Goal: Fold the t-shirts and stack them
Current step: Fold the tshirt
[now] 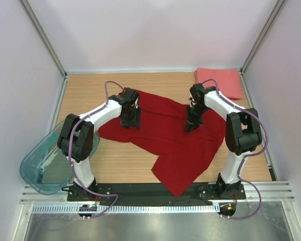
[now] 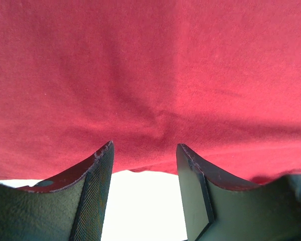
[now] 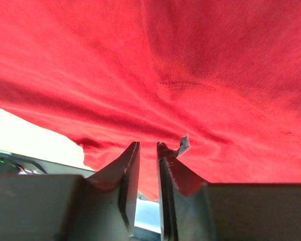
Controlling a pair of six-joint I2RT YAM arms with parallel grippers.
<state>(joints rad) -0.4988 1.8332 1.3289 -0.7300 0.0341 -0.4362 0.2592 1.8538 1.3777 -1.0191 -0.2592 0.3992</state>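
In the top view the arms cover part of the dark red shirt point(image 1: 175, 145); the left gripper point(image 1: 130, 120) stands over its upper left part and the right gripper point(image 1: 191, 126) over its upper right part, so the cloth under them is hidden; the shirt lies unfolded and wrinkled in the middle of the table point(image 1: 90, 90), with one corner reaching to the lower edge between the two bases; both wrist views show mostly red cloth, with its lower edge in sight near the fingers, but no sleeve or collar can be made out there.

The left gripper is about half open; its fingers point(image 2: 98, 186) stand well apart at the hem of the red cloth, with a bright surface between them; if the tips touch the cloth I cannot tell. The right gripper is open only by a narrow slit; its fingers point(image 3: 128, 170) point into the red cloth and I see no fold held between them; a small pale scrap point(image 3: 183, 144) sits at one tip, too small to name.

The pink shirt point(image 1: 223, 80) lies folded in the upper right corner, apart from the red one.

The teal bin point(image 1: 32, 173) is at the lower left, partly behind the left arm; its inside is hard to read through the tinted wall.
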